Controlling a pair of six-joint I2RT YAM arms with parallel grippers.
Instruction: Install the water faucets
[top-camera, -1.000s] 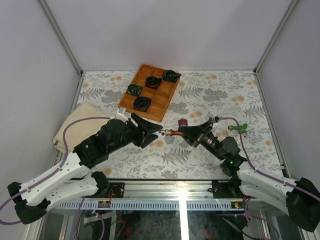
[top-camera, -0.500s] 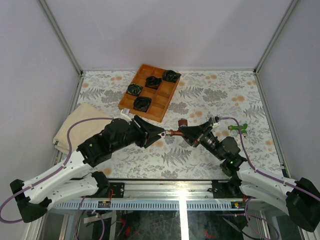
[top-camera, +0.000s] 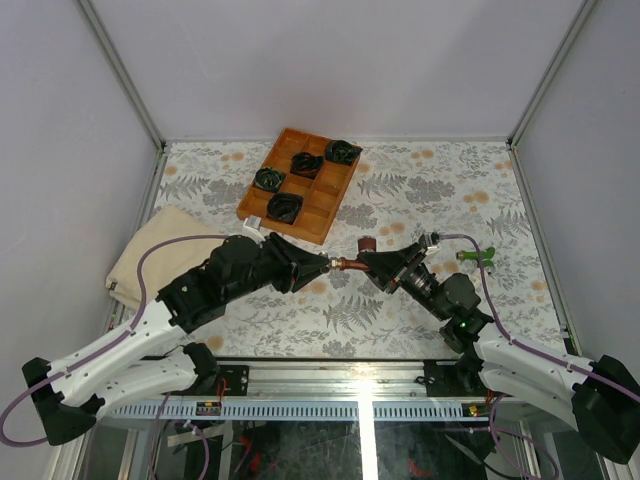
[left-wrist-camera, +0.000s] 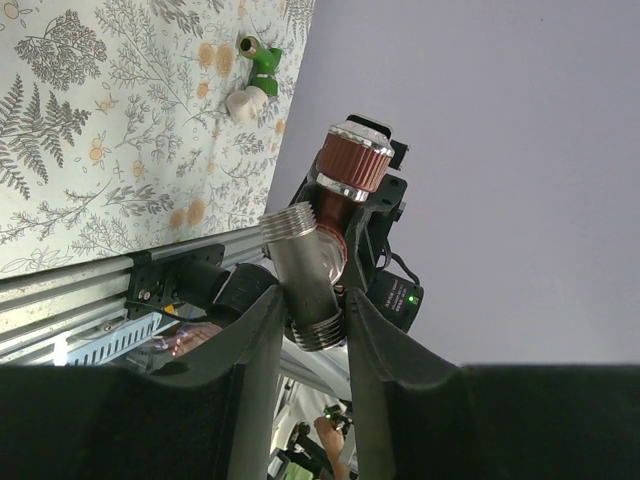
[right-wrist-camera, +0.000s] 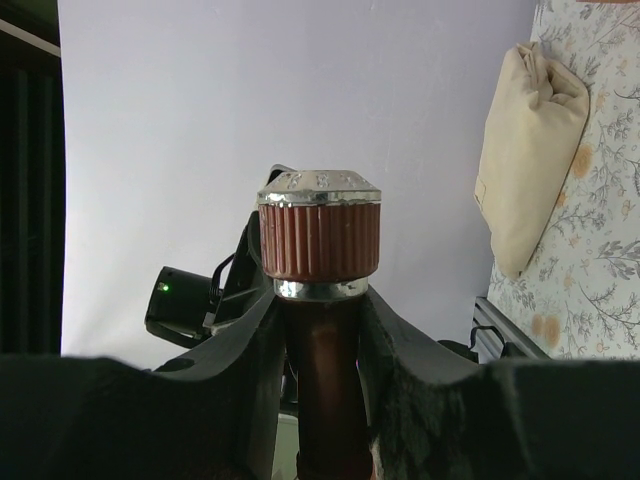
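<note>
Take the wooden tray (top-camera: 332, 195) as your landmark: the dark red-brown faucet (top-camera: 352, 262) sits just past the tray's near corner, on the side toward the arm bases, lifted off the flowered table (top-camera: 420, 180) and lying roughly level between the two arms

Your right gripper (top-camera: 368, 260) is closed tight on the faucet's dark red stem; in the right wrist view its fingers (right-wrist-camera: 250, 340) press against the stem from both sides, with the ribbed knob and its silvery cap standing just above them

Your left gripper (top-camera: 325, 265) meets the faucet from the opposite side. In the left wrist view its pincer is narrow, both fingers (left-wrist-camera: 262, 330) lying against the silvery threaded end (left-wrist-camera: 305, 270), so it grips that end

The bright green faucet (top-camera: 478, 256) lies on the table well to the right of the tray, apart from both grippers, and in the left wrist view a small white piece (left-wrist-camera: 244, 100) touches one end of it

Four black-and-green coiled bundles (top-camera: 285, 207) sit in the tray's left and far compartments. A beige cloth bag (top-camera: 150, 245) lies left of the tray, by the left wall
</note>
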